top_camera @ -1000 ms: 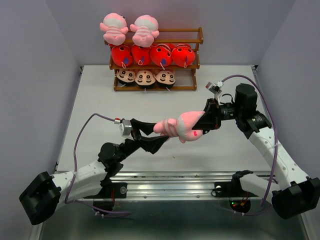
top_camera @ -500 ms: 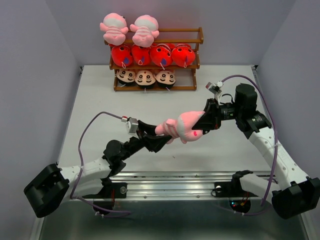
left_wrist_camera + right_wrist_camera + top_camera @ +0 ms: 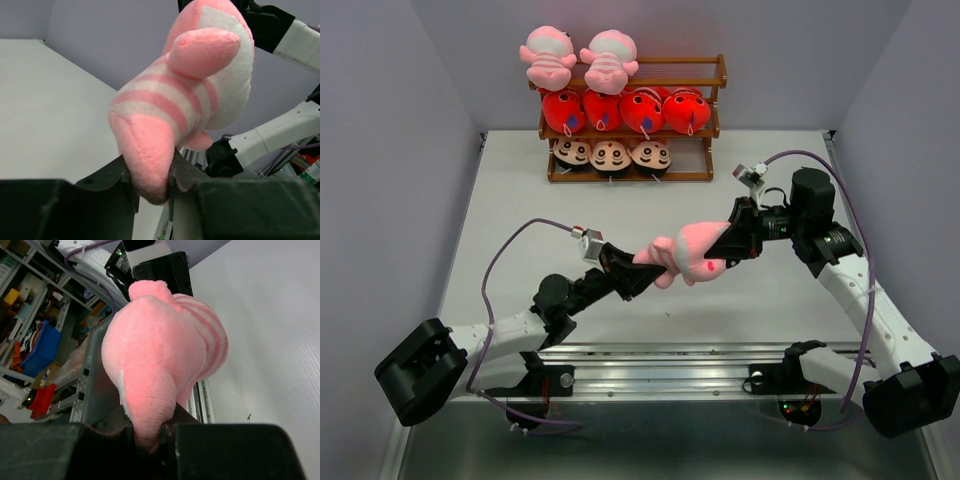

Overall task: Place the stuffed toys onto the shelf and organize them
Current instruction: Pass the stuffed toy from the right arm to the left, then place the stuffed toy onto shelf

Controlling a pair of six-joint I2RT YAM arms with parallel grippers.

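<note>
A pink striped stuffed toy (image 3: 688,253) hangs in mid-air over the table's middle, held from both sides. My left gripper (image 3: 645,270) is shut on its lower pink end (image 3: 150,170), with the fingers pressed into the plush. From the other side, my right gripper (image 3: 725,245) is shut on its head end (image 3: 150,425). The brown wooden shelf (image 3: 716,72) stands at the table's far edge. Two pink striped toys (image 3: 548,55) lie on its top tier, several red fish (image 3: 642,110) on the middle one, and three black-haired dolls (image 3: 610,155) on the bottom one.
The right part of the shelf's top tier (image 3: 680,65) is bare rail. Grey walls close in on both sides of the white table (image 3: 520,200). A metal rail (image 3: 660,362) runs along the near edge by the arm bases. Purple cables loop off both wrists.
My left arm has moved right and forward to the toy, and its jaws have closed onto the toy's lower end. The right gripper and the toy have stayed put.
</note>
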